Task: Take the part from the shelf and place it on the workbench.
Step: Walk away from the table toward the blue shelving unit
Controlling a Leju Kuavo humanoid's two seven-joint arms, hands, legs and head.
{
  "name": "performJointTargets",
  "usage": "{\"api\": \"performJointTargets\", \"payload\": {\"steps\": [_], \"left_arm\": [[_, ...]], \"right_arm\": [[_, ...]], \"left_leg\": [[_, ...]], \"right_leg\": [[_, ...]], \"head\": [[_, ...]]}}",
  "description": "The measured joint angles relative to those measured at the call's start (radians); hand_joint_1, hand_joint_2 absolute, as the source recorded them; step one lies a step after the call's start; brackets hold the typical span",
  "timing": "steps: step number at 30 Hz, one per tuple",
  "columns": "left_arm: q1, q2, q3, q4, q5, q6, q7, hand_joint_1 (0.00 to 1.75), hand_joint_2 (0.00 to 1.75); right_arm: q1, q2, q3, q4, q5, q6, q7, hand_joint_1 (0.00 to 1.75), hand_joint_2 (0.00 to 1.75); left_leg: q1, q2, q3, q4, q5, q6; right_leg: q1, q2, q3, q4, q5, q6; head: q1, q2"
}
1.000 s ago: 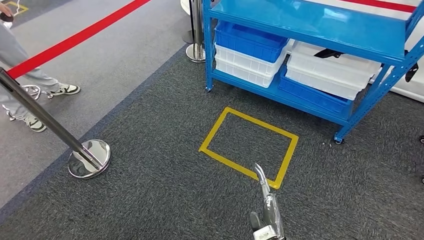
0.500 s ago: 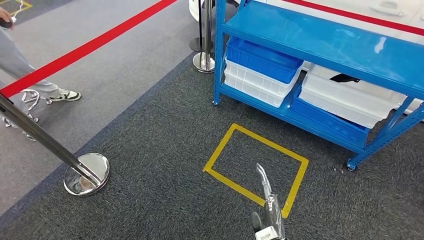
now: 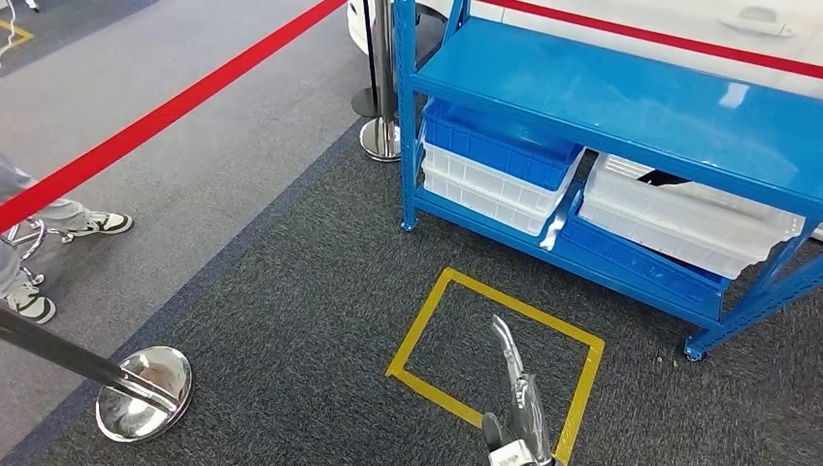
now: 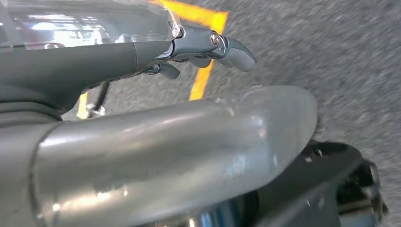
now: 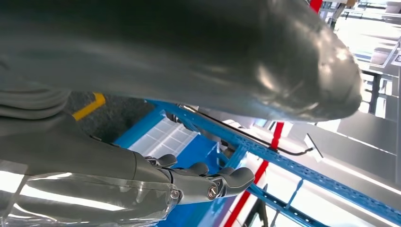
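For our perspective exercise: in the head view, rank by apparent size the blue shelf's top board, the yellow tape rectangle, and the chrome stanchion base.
1. Blue shelf's top board, largest.
2. Yellow tape rectangle.
3. Chrome stanchion base, smallest, though nearest the camera.

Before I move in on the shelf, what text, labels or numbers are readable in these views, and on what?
None can be read.
Silver part low in the head view: small dark marking, too blurred to read.
Blue metal shelf, white plastic bins, yellow tape square: no lettering visible.

Shelf (image 3: 621, 107) at one o'clock, bins (image 3: 495, 165) on its lower level; floor square (image 3: 495, 359) before it; stanchion base (image 3: 146, 393) at eight.
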Motion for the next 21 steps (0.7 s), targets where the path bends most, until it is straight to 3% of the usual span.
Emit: {"api": "performJointTargets", "payload": {"steps": [1,2,3,5,7,9,10,11,12,14,15,17,21], "left_arm": [[0.002,0.000,0.000,0.000,0.000,0.000,0.000,0.00,0.00],[0.003,0.001,0.000,0.000,0.000,0.001,0.000,0.00,0.00],[0.003,0.001,0.000,0.000,0.000,0.001,-0.001,0.00,0.00],[-0.001,-0.001,0.000,0.000,0.000,0.002,-0.002,0.00,0.00],[-0.006,-0.002,0.000,0.000,0.000,0.003,-0.003,0.00,0.00],[-0.009,-0.003,0.000,0.000,0.000,0.003,-0.003,0.00,0.00],[-0.009,-0.003,0.000,0.000,0.000,0.003,-0.002,0.00,0.00],[-0.009,-0.003,0.000,0.000,0.000,0.003,-0.002,0.00,0.00],[-0.009,-0.004,0.000,0.000,0.000,0.003,-0.002,0.00,0.00],[-0.008,-0.004,0.000,0.000,0.000,0.003,-0.002,0.00,0.00],[-0.009,-0.004,0.000,0.000,0.000,0.003,-0.002,0.00,0.00],[-0.011,-0.005,0.000,0.000,0.000,0.003,-0.001,0.00,0.00],[-0.011,-0.006,0.000,0.000,0.000,0.003,0.002,0.00,0.00]], "right_arm": [[0.001,0.000,0.000,0.002,-0.003,-0.003,0.002,0.00,0.44],[0.001,0.001,0.001,0.003,-0.011,-0.005,0.004,0.00,0.00],[0.001,0.001,0.001,0.003,-0.023,-0.006,0.007,0.00,0.00],[0.001,0.003,0.000,-0.001,-0.046,-0.005,0.009,0.00,0.00],[-0.001,0.003,0.000,-0.005,-0.054,-0.005,0.010,0.00,0.00],[-0.001,0.003,0.000,-0.005,-0.057,-0.006,0.010,0.00,0.00],[0.001,0.003,0.000,-0.005,-0.058,-0.006,0.010,0.00,0.00],[0.002,0.003,-0.001,-0.005,-0.059,-0.006,0.010,0.00,0.00],[0.003,0.003,-0.001,-0.005,-0.060,-0.006,0.010,0.00,0.00],[0.004,0.003,-0.001,-0.004,-0.060,-0.006,0.010,0.00,0.00],[0.004,0.003,-0.001,-0.004,-0.060,-0.006,0.010,0.00,0.00],[0.003,0.003,-0.002,-0.005,-0.060,-0.007,0.011,0.00,0.00],[0.010,0.004,-0.003,-0.006,-0.059,-0.009,0.011,0.00,0.00]], "left_leg": [[-0.003,-0.001,-0.005,-0.031,0.088,0.005],[-0.007,-0.002,-0.008,-0.046,0.147,0.011],[-0.010,-0.004,-0.009,-0.046,0.161,0.014],[-0.007,-0.005,0.002,-0.054,0.155,0.023],[-0.002,-0.005,0.021,-0.073,0.148,0.034],[-0.003,-0.004,0.036,-0.080,0.136,0.041],[-0.003,-0.005,0.043,-0.081,0.129,0.041],[-0.003,-0.005,0.051,-0.081,0.121,0.041],[-0.003,-0.007,0.062,-0.080,0.113,0.040],[-0.003,-0.009,0.085,-0.080,0.096,0.037],[-0.006,-0.010,0.094,-0.078,0.089,0.034],[-0.008,-0.010,0.097,-0.076,0.082,0.026],[-0.011,0.000,0.094,-0.062,0.062,0.005]], "right_leg": [[0.001,0.002,0.011,0.003,-0.017,0.006],[0.002,0.004,0.019,0.003,-0.031,0.013],[0.003,0.006,0.024,0.002,-0.040,0.021],[0.000,0.003,0.033,-0.004,-0.056,0.033],[-0.002,-0.002,0.004,0.056,-0.090,0.042],[-0.003,-0.005,-0.081,0.188,-0.134,0.049],[-0.004,-0.005,-0.126,0.245,-0.142,0.051],[-0.004,-0.005,-0.160,0.274,-0.129,0.053],[-0.004,-0.006,-0.177,0.266,-0.093,0.053],[-0.003,-0.007,-0.165,0.161,0.015,0.049],[0.000,-0.012,-0.152,0.107,0.056,0.044],[0.005,-0.018,-0.138,0.044,0.079,0.030],[-0.001,-0.008,-0.132,0.021,0.077,0.008]], "head": [[0.000,0.000],[0.000,0.000],[0.000,0.000],[0.001,0.000],[0.003,0.000],[0.004,0.000],[0.004,0.000],[0.004,0.000],[0.004,0.000],[0.004,0.000],[0.004,0.000],[0.002,0.000],[-0.001,0.000]]}}
